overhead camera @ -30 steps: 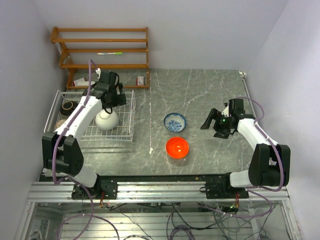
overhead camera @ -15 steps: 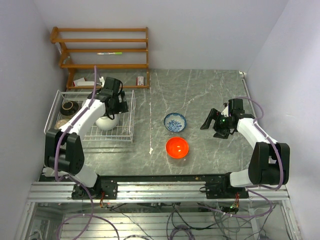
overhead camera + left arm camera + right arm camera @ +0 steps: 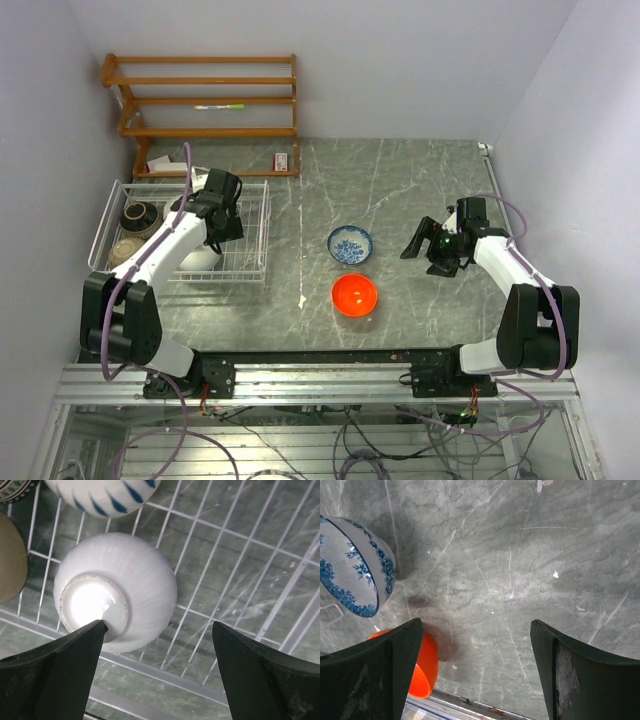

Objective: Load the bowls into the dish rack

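Observation:
The white wire dish rack (image 3: 262, 232) stands at the left. An upside-down white bowl (image 3: 117, 587) lies in it, mostly hidden under my left arm in the top view (image 3: 198, 260). A dark bowl (image 3: 138, 214) and a tan bowl (image 3: 122, 250) sit at the rack's left end. A white bowl with blue strokes (image 3: 105, 495) lies beside the white one. My left gripper (image 3: 218, 205) hovers open and empty over the white bowl (image 3: 159, 627). The blue-and-white bowl (image 3: 350, 243) and the orange-red bowl (image 3: 354, 294) sit on the table. My right gripper (image 3: 420, 250) is open and empty to their right (image 3: 477, 625).
A wooden slatted shelf (image 3: 205, 100) stands at the back left, with a small box (image 3: 282, 160) at its foot. The walls close in on the left and right. The rack's raised wires (image 3: 225, 570) surround my left gripper.
My left wrist has shifted slightly toward me over the rack, and the arm now covers most of the white bowl. The right arm has not moved.

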Robot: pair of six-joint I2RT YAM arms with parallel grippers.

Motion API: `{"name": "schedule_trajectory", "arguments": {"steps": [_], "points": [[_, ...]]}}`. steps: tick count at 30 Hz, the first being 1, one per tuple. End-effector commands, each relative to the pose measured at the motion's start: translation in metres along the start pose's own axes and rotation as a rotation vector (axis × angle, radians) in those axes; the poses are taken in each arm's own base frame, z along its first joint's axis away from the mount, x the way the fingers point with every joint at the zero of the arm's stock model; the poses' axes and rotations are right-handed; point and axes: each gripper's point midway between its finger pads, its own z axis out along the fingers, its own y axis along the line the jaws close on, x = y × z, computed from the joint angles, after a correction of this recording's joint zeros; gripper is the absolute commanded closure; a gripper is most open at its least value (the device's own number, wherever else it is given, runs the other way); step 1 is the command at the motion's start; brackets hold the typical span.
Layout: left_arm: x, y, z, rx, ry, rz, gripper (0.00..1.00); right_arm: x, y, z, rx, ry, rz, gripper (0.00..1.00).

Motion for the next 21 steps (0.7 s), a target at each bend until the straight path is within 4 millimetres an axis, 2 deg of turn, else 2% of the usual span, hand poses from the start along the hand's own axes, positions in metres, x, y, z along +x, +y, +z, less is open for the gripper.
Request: {"name": "schedule_trajectory", "arguments": {"steps": [1,4,9,14,17,21], "points": [[0.039,0.026,-0.001,-0.099,0.096,-0.001,0.01,0.002,0.000,0.002,-0.015,-0.006,-0.011,0.11],[0.039,0.036,-0.002,-0.134,0.083,-0.004,0.01,0.006,-0.001,0.004,-0.021,0.000,-0.006,0.11],[0.028,0.050,0.001,-0.174,0.063,-0.021,0.01,0.006,-0.001,0.004,-0.023,-0.006,-0.007,0.11],[0.007,0.058,0.003,-0.203,0.011,-0.046,0.01,0.004,-0.001,0.002,-0.018,-0.015,-0.015,0.11],[-0.008,0.058,0.002,-0.197,-0.013,-0.073,0.01,0.005,-0.001,0.000,-0.014,-0.018,-0.016,0.11],[-0.029,0.047,-0.011,-0.136,-0.041,-0.100,0.01,0.001,-0.001,-0.003,-0.005,-0.029,-0.022,0.11]]}}
